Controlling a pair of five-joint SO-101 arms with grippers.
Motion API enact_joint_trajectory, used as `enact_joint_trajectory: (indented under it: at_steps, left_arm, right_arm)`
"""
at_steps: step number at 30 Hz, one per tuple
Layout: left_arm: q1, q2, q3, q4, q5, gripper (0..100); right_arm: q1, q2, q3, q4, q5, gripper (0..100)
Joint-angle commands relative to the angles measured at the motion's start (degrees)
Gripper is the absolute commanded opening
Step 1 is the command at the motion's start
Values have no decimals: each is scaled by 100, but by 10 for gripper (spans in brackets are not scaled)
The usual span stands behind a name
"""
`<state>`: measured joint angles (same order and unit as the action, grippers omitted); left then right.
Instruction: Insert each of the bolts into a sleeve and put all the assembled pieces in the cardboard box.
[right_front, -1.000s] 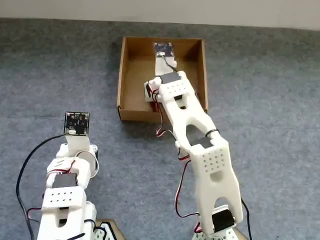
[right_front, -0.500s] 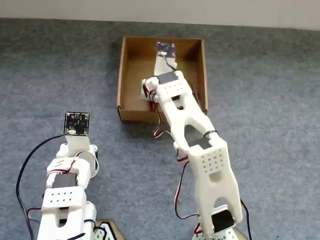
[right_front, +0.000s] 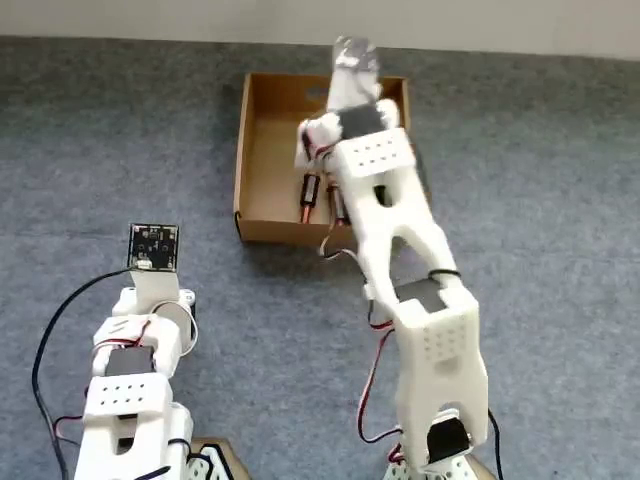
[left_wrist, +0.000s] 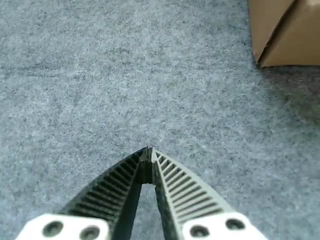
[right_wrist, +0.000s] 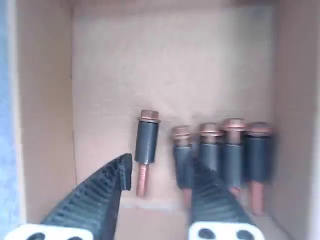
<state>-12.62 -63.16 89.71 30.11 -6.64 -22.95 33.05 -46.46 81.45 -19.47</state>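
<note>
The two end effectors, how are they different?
The left end effector is shut, its fingers meeting at the tips; the right end effector is open, with a wide gap. The left end effector hangs over grey carpet, beside a corner of the cardboard box; the right end effector hangs over the inside of the cardboard box, above five sleeved bolts. Both have black ribbed fingers on white mounts.

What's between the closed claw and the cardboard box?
Just bare grey carpet lies between the left claw and the cardboard box, seen in the left wrist view.
</note>
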Motion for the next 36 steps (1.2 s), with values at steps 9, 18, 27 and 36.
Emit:
enact_joint_trajectory:
  at_steps: [9, 18, 27, 36]
  left_arm:
    - [75, -110, -22, -105, -35, 14]
    - [75, -110, -22, -105, -35, 14]
    - [13, -119, -171, -26, -35, 10]
    - [-57, -822, -374, 914, 0, 10]
  right_arm:
    - [189, -1015, -418, 1956, 879, 6]
    - [-136, -2976, 963, 1956, 897, 5]
    - [189, -6000, 4963, 1051, 905, 5]
    - [541, -9226, 9666, -1455, 914, 5]
